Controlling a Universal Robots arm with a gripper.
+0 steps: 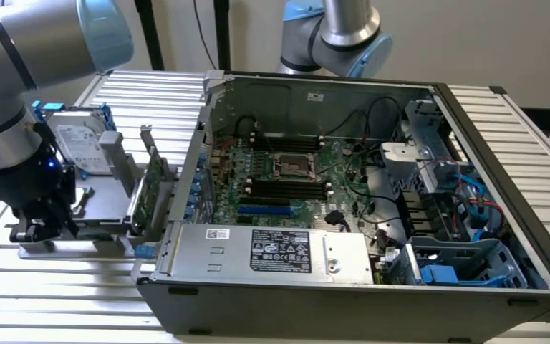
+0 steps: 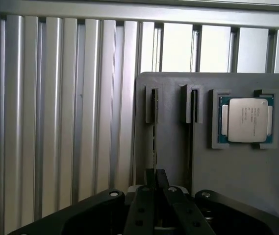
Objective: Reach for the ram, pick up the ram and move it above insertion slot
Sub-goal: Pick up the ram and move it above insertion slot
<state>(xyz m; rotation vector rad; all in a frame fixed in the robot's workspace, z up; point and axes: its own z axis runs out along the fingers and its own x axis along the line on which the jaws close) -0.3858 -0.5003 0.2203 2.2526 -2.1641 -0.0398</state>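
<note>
Your gripper (image 2: 155, 185) has its jaws drawn in narrow, pinched on the ram (image 2: 154, 142). In the wrist view the ram is a thin stick seen edge-on, running from between the fingertips to a bracketed slot (image 2: 152, 105) in the grey holder (image 2: 237, 171). The ram has not lifted clear of that slot and still sits in it. Just beside it on the holder is a second narrow slot (image 2: 193, 104), and next to that a square pocket holding a processor chip (image 2: 247, 120), silver lid up. In the exterior view you see the gripper (image 1: 41, 226) low over the holder, which stands near the edge of the slatted aluminium table (image 1: 65, 287) on the exterior view's left. A hard drive (image 1: 79, 143) stands propped at the holder's far end, and a green expansion card (image 1: 151, 188) stands upright on its side nearest the open computer case (image 1: 351, 304). The case lies on the table just beside the holder, well apart from the gripper. Its motherboard (image 1: 289, 154) faces up, with rows of black memory slots (image 1: 285, 188) near the board's middle and a silver power supply (image 1: 275, 251) along the case's near wall.
</note>
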